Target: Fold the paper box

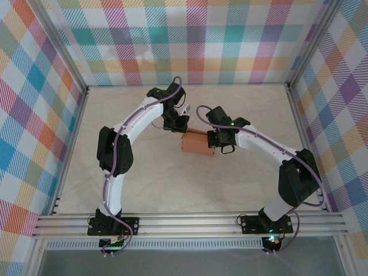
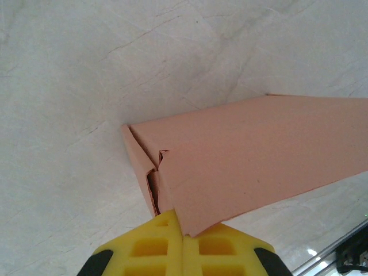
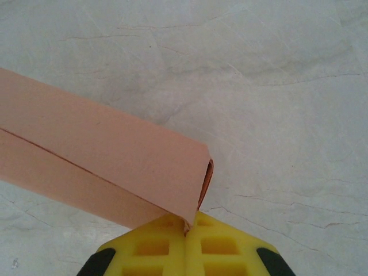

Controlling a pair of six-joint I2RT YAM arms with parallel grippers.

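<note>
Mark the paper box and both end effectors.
paper box [image 1: 195, 144], top view, middle of its upper face.
left end effector [image 2: 183, 237], left wrist view, closed seam at its tip.
right end effector [image 3: 186, 233], right wrist view, closed seam at its tip.

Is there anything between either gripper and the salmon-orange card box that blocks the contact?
Nothing visible stands between them. The left gripper is shut on one corner of the salmon-orange card box, and the right gripper is shut on a corner at its other end.
</note>
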